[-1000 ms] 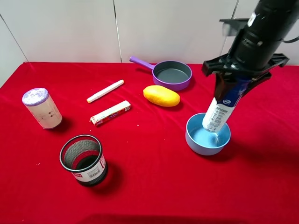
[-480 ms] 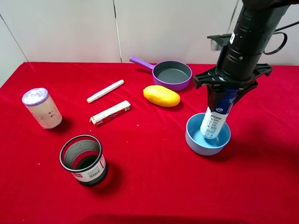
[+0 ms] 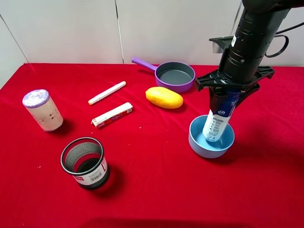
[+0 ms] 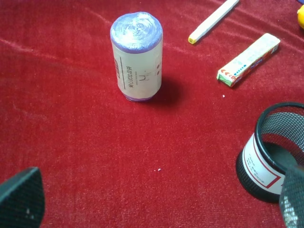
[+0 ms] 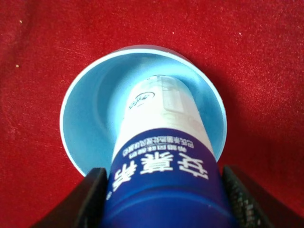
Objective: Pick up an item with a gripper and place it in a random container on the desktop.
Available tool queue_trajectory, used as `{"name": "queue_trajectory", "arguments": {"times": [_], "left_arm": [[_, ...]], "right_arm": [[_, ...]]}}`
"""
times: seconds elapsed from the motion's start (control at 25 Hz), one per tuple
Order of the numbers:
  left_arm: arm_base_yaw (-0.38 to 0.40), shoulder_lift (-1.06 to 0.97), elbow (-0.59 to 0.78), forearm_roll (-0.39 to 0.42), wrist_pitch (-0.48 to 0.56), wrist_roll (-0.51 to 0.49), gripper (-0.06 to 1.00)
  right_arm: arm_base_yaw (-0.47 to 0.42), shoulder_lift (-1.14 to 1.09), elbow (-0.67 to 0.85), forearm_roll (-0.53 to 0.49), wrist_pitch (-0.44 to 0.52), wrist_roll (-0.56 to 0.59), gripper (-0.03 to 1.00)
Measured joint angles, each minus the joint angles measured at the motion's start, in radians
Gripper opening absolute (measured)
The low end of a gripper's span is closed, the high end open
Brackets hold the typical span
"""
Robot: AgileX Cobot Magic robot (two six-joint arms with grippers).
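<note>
while the right gripper (image 3: 227, 97) is clamped on the bottle's upper part, its two fingers pressed against either side of the blue label band, the left gripper (image 4: 156, 199) hangs spread wide with nothing in it, near the left side over the cloth (image 3: 156, 161). the bottle (image 3: 216, 124) has its white lower end down inside the bowl (image 3: 197, 142), which sits on the right of the table, nearer than the pan (image 3: 175, 75) and right of the yellow fruit (image 3: 164, 97). whether the base touches the bowl's floor cannot be told. by my reading the pick and carry are done and the placing is nearly there: what remains is to let go and lift clear. the bottle's long axis is close to upright, leaning a little so the top tips right. its base points down into the bowl, and the cap end, hidden in the gripper, points up. such a tall thing may well topple against the rim once freed.
</note>
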Motion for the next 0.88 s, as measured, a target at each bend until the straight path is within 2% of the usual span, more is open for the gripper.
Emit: {"name": "queue_trajectory", "arguments": {"times": [0.16,0.32,0.4,0.88], "left_arm": [[0.000,0.000,0.000,0.000,0.000,0.000,0.99],[0.000,0.000,0.000,0.000,0.000,0.000,0.99],[0.000,0.000,0.000,0.000,0.000,0.000,0.99],[0.000,0.000,0.000,0.000,0.000,0.000,0.99]], "right_arm": [[0.000,0.000,0.000,-0.005,0.000,0.001,0.39],[0.000,-0.001,0.000,0.000,0.000,0.001,0.63],[0.000,-0.001,0.000,-0.005,0.000,0.001,0.67],[0.000,-0.001,0.000,-0.014,-0.004,0.001,0.69]]}}
